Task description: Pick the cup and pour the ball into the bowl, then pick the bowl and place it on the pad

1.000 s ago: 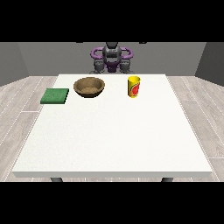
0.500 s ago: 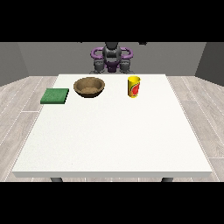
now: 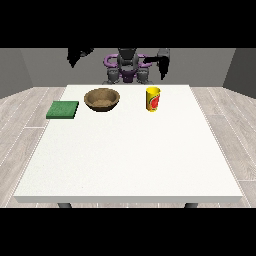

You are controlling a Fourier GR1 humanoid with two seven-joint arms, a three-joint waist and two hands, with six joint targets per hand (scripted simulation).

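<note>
so far nothing done: cup (image 3: 153, 99) upright upper centre, bowl (image 3: 102, 99) off the pad (image 3: 63, 109).
both hands (image 3: 163, 62) (image 3: 80, 54) raised at top, holding nothing; finger state: cannot tell.

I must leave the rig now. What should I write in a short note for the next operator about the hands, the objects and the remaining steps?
Hands: the hand at the view's left and the hand at the view's right are both raised in the air behind the table's far edge, holding nothing.
Things: the yellow cup stands upright at the far side of the table. The brown bowl is to its left in the view, and the green pad is further left.
Done: nothing yet.
Left: pick the cup, pour the ball into the bowl, then put the bowl on the pad.
</note>
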